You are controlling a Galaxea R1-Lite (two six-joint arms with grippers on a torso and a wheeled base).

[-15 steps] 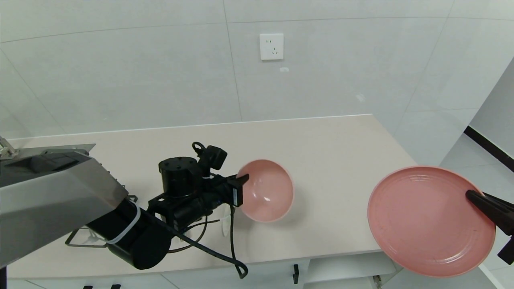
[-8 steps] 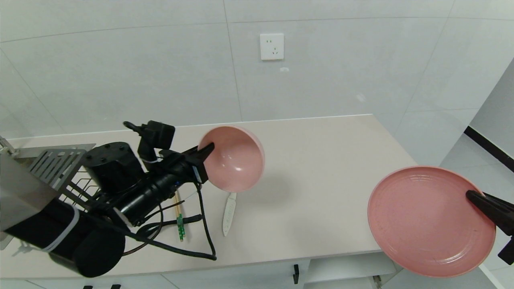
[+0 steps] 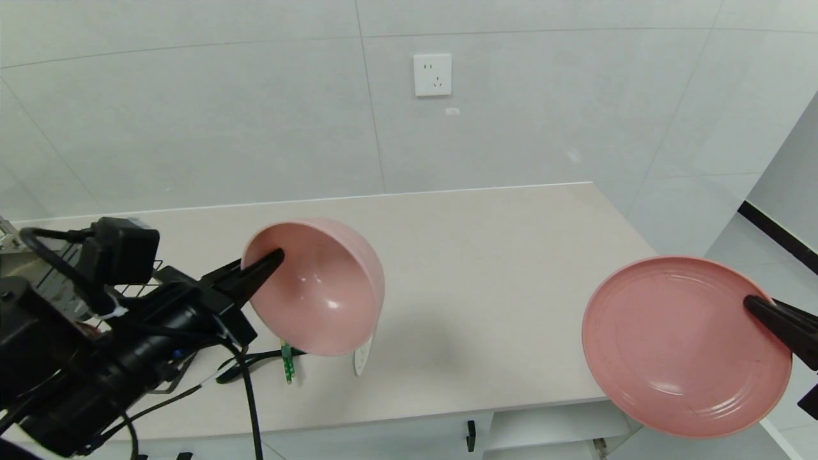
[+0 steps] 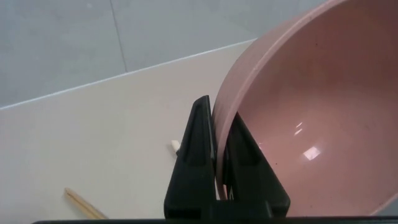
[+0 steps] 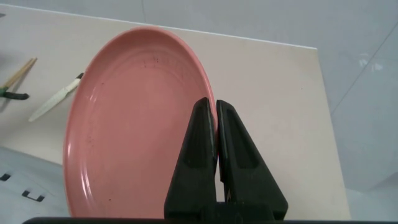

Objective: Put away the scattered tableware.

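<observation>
My left gripper (image 3: 271, 257) is shut on the rim of a pink bowl (image 3: 323, 287), held tilted in the air above the left part of the counter (image 3: 498, 255). In the left wrist view the gripper (image 4: 217, 121) pinches the bowl's (image 4: 311, 118) edge. My right gripper (image 3: 757, 305) is shut on the rim of a pink plate (image 3: 677, 345), held out past the counter's right edge. The right wrist view has the gripper (image 5: 215, 115) clamping the plate (image 5: 130, 130). A white knife (image 3: 362, 360) and chopsticks (image 3: 286, 364) lie on the counter under the bowl.
A metal dish rack (image 3: 38, 268) stands at the far left of the counter behind my left arm. A wall socket (image 3: 432, 74) is on the tiled wall. Black cables (image 3: 249, 377) hang from the left arm over the counter's front.
My left gripper has lifted the bowl off the counter and carried it left toward the rack, tilting it. The plate in my right gripper has shifted only slightly.
</observation>
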